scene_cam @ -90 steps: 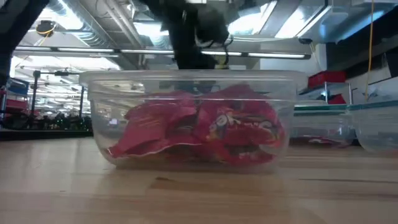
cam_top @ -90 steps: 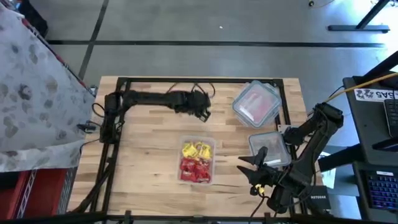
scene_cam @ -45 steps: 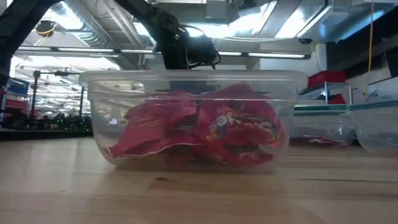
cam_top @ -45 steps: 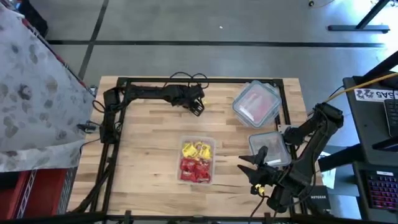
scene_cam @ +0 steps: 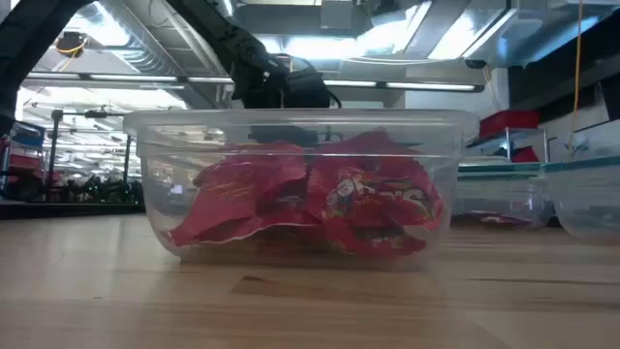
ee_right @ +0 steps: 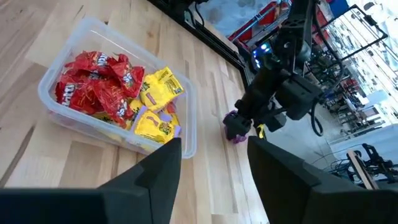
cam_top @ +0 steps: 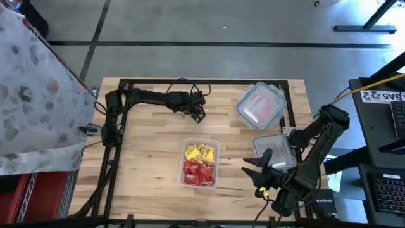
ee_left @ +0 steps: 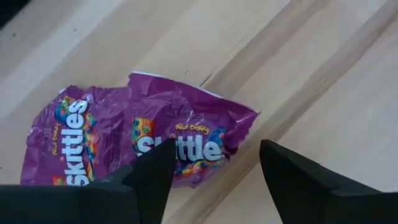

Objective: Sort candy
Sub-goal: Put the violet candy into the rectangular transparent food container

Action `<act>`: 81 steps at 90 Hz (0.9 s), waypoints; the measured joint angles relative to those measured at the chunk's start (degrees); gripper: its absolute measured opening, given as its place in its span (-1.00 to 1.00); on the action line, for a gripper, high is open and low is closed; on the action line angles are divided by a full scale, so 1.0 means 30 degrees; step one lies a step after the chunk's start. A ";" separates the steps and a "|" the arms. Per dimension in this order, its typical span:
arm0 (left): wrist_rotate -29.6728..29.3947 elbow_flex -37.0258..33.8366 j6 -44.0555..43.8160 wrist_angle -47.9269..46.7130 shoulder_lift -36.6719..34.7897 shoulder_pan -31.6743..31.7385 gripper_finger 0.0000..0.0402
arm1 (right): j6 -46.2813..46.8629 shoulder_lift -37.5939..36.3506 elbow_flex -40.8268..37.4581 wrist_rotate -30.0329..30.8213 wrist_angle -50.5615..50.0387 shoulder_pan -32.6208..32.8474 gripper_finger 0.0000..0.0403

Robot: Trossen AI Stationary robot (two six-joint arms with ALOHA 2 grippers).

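Purple candy [ee_left: 124,137], seemingly two packets side by side, lies flat on the wooden table at the far middle. My left gripper [cam_top: 198,114] hangs open right over it, its fingers [ee_left: 155,171] astride the right packet's lower edge. The right wrist view shows the purple candy [ee_right: 234,134] under that gripper. A clear tub [cam_top: 182,177] at the table's middle holds yellow candy [cam_top: 200,152] at its far end and red candy [cam_top: 199,172] at its near end. My right gripper [cam_top: 250,169] waits open at the near right, touching nothing. My left gripper points down at the purple candy's right packet [ee_left: 186,146], which lies flat on the table. One fingertip overlaps its edge in the wrist view, but I cannot tell whether the fingers touch it.
A lidded clear container [cam_top: 261,104] with red contents stands at the far right, and another clear tub [cam_top: 275,151] sits at the right edge beside my right arm. A dark frame [cam_top: 202,81] runs along the table's far and side edges. Bare wood lies left of the middle tub.
My left gripper has drawn back a little toward the table's left edge and come down toward the table, ending just over the purple candy. The tub and the candy in it have not moved.
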 joint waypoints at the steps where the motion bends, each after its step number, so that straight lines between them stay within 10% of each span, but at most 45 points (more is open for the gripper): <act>1: -0.0016 -0.0020 0.0000 -0.0004 0.0000 0.0000 -0.07 | 0.0000 0.0000 -0.0004 0.0000 0.0000 -0.0004 -0.15; 30: -0.0353 -0.0509 -0.0546 0.0482 0.0000 -0.0329 -0.94 | 0.0095 0.0000 -0.0007 -0.0080 0.0022 -0.0004 -0.15; 81: -0.1187 0.6671 -0.6633 -0.8078 -0.1521 -0.8473 -1.00 | 0.0357 0.0000 0.0000 -0.0421 0.0121 0.0000 -0.15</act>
